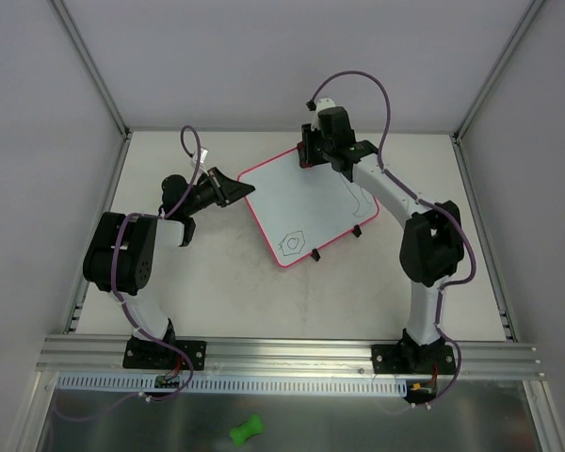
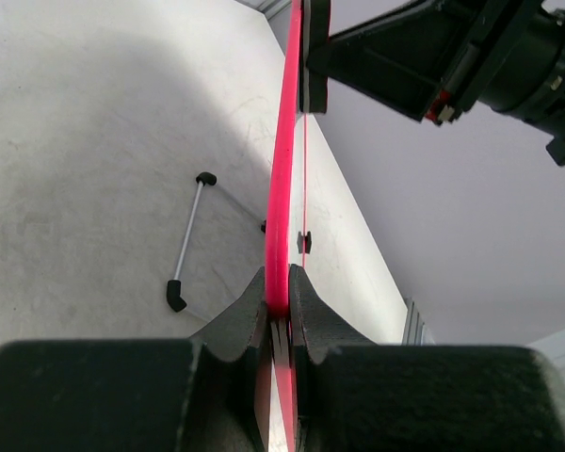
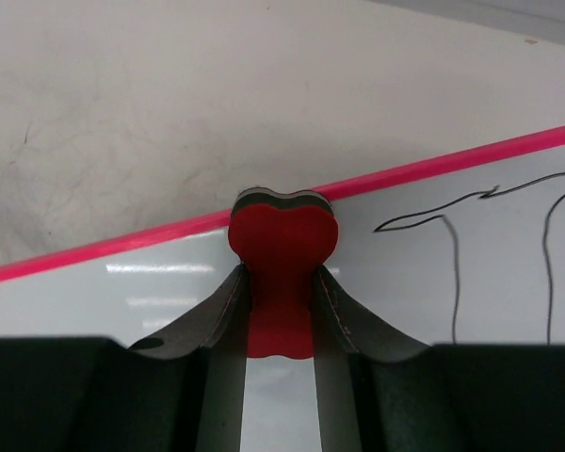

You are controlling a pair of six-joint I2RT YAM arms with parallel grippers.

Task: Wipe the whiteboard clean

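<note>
The whiteboard (image 1: 306, 202), white with a pink-red frame, lies tilted in the middle of the table. It bears a dark hexagon doodle (image 1: 293, 242) near its front corner and a line drawing (image 1: 361, 201) at its right side. My left gripper (image 1: 234, 189) is shut on the board's left edge; the left wrist view shows the pink frame (image 2: 281, 202) pinched between the jaws. My right gripper (image 1: 308, 149) is shut on a red bone-shaped eraser (image 3: 282, 247), held over the board's far edge by the frame (image 3: 424, 170). Marker lines (image 3: 452, 247) lie just right of it.
A black-tipped wire foot (image 2: 188, 240) of the board shows beneath it in the left wrist view. A green bone-shaped object (image 1: 246, 430) lies below the table's front rail. Grey walls and metal posts (image 1: 92, 66) enclose the table.
</note>
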